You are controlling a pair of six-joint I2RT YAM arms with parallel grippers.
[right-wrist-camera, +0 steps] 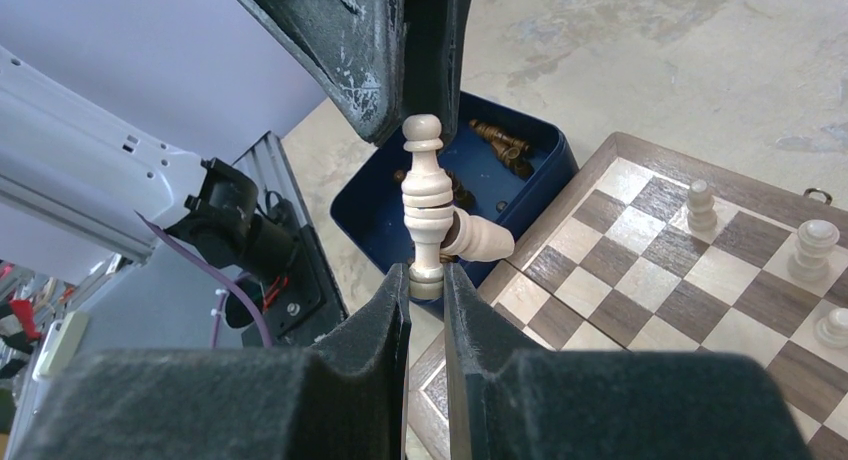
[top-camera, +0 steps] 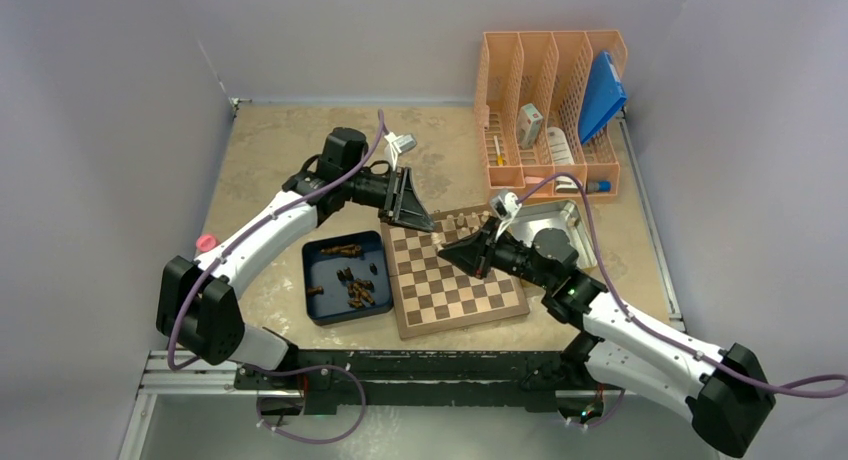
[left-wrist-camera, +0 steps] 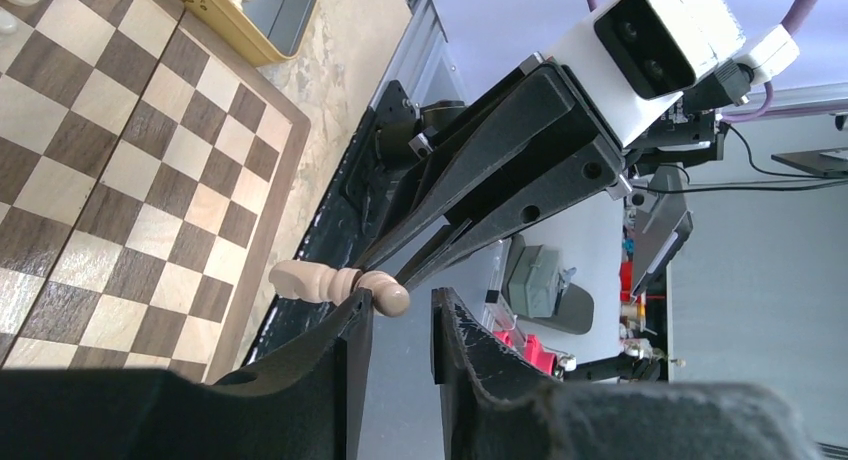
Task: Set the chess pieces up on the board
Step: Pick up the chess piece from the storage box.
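pale piece [right-wrist-camera: 425, 195] up in the air between both arms

the right gripper [right-wrist-camera: 427, 280] is clamped on the base of the pale piece, holding it above the upper-left part of the board [top-camera: 470, 300] in the overhead view; the left gripper [left-wrist-camera: 400, 298] has its fingers a little apart (one tip right against the piece's side); dark pieces [top-camera: 355, 285] lie in the blue tray [top-camera: 322, 265], left of the board
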